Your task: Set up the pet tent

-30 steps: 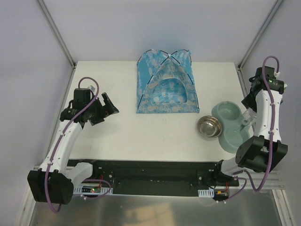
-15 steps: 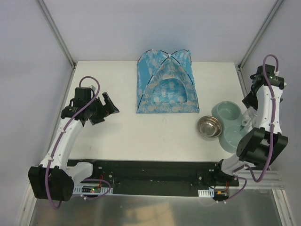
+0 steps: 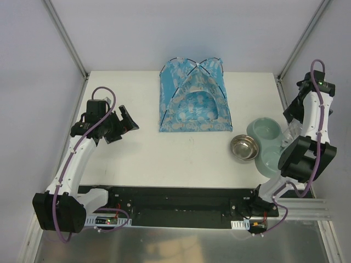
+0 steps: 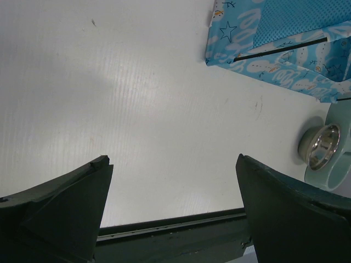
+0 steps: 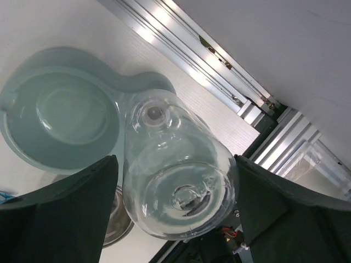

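The pet tent point(image 3: 193, 98) stands at the back middle of the table: blue printed fabric, thin black crossed poles, arched doorway facing the arms. Its front corner shows in the left wrist view as the pet tent point(image 4: 274, 33). My left gripper point(image 3: 130, 121) hovers over the left of the table, well to the left of the tent, open and empty point(image 4: 171, 159). My right gripper point(image 3: 289, 125) is at the right edge, its fingers point(image 5: 71, 203) open on either side of a clear plastic bottle point(image 5: 175, 181), with a thin gap showing on the left side.
A pale green double feeder point(image 3: 269, 147) lies at the right, with a steel bowl point(image 3: 244, 147) just to its left and the clear bottle upright on it. The table's aluminium frame rail point(image 5: 219, 60) runs just right of the feeder.
The right gripper's jaws have widened around the clear bottle, and the right arm's elbow has swung up and to the right. The left arm has barely shifted.
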